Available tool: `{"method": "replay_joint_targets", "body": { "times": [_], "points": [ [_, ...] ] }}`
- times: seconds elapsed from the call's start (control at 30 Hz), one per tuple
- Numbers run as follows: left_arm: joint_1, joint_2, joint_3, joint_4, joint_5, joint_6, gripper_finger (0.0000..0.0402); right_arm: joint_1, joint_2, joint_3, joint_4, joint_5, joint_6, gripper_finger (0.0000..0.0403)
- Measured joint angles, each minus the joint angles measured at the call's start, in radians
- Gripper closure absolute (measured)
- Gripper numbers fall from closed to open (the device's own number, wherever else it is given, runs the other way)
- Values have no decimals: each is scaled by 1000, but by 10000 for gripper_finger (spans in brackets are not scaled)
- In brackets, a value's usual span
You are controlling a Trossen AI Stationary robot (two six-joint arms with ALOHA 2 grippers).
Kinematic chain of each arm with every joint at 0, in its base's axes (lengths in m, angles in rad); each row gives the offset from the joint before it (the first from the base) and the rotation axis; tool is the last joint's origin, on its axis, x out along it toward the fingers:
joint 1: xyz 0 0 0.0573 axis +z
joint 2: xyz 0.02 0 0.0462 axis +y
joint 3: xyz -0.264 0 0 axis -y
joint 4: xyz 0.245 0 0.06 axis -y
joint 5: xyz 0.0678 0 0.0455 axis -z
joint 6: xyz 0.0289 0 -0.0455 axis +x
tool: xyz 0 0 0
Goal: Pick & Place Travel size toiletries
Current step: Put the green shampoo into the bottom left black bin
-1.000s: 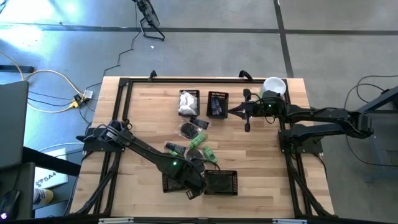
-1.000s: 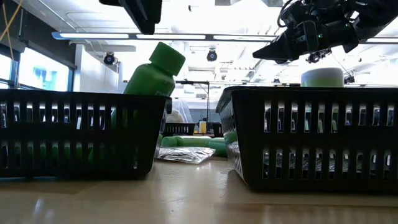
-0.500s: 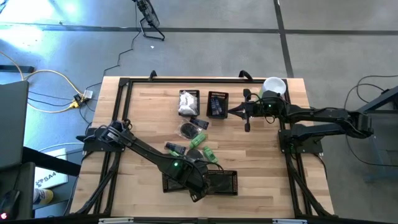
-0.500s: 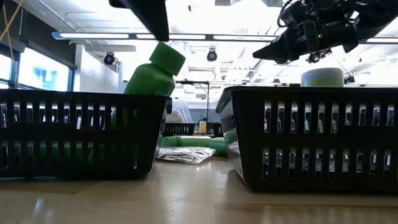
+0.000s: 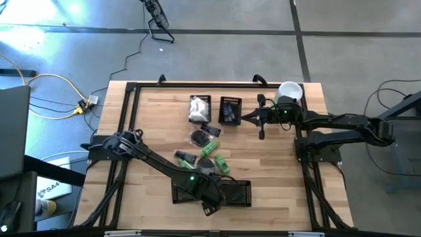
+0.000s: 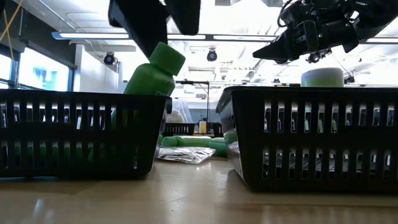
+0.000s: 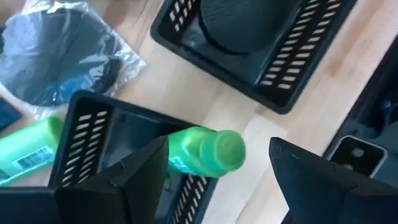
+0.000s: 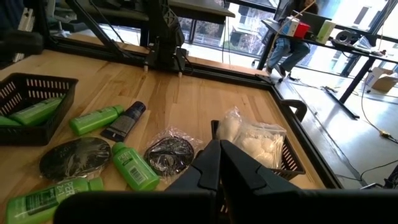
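A bright green bottle (image 7: 202, 151) leans in the near-left black basket (image 7: 93, 121), its cap (image 6: 166, 57) sticking up over the rim. My left gripper (image 7: 217, 146) hangs open just above it, pointing down, one finger on each side of the cap; I see no touch. More toiletries lie loose mid-table: green tubes (image 5: 212, 150), a grey disc (image 8: 74, 157), a clear-wrapped bit (image 8: 168, 149) and a dark tube (image 8: 124, 121). My right gripper (image 5: 252, 118) waits shut above the table's far right.
A second black basket (image 5: 235, 193) stands right of the first. Two small baskets at the far side hold white packets (image 5: 199, 106) and dark pieces (image 5: 229, 110). A pale-green cylinder with a white lid (image 5: 289, 91) stands at the far right corner.
My left gripper has opened and come down toward the green bottle's cap, moving a little toward the table's right. The bottle has stayed leaning in the basket.
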Motion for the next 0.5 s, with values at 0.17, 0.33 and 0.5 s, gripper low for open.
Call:
{"method": "replay_joint_targets", "body": {
  "times": [0.17, 0.33, 0.5],
  "points": [
    [0, 22, 0, 10, 4, -4, 133, 0, 0, 0, 2, 0, 0, 400],
    [0, 44, 2, 6, 22, 0, 133, 0, 0, 0, 1, 0, 0, 400],
    [0, 57, 1, -7, 49, -8, 133, 0, 0, 0, 1, 1, 0, 400]
  ]
}}
